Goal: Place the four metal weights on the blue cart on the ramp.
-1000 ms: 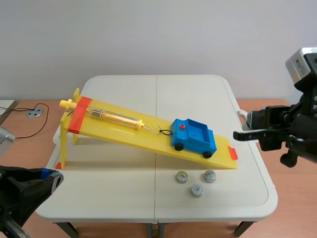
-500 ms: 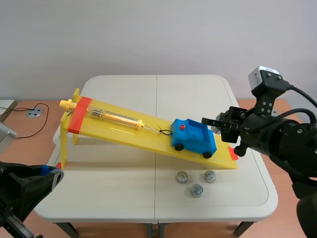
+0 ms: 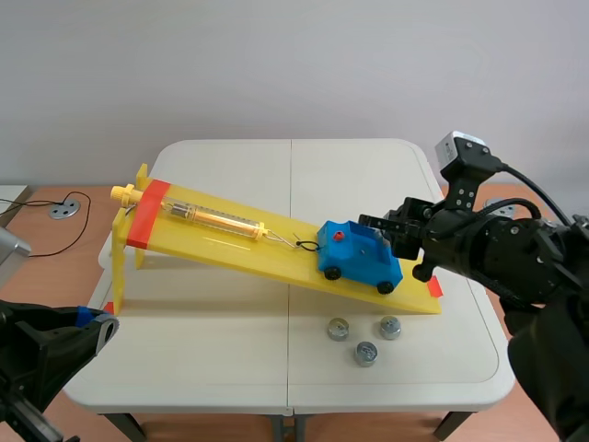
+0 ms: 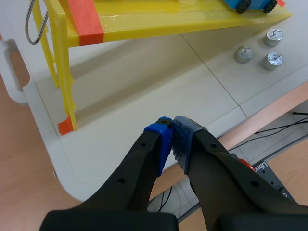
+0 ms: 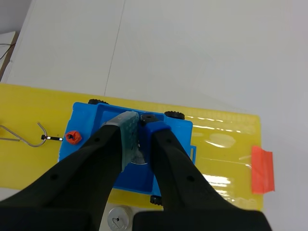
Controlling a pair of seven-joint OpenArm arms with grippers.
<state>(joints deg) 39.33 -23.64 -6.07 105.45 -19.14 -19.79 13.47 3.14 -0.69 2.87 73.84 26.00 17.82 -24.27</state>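
The right claw is closed above the bed of the blue cart, holding nothing. The cart sits near the low end of the yellow ramp, hooked by a thin wire to a clear spring tube lying up the slope. On the worktop, just in front of the ramp's low end, rest a left weight, a right weight and a near weight, close together. The left claw hangs over the worktop's near left edge, its pads pressed together on nothing.
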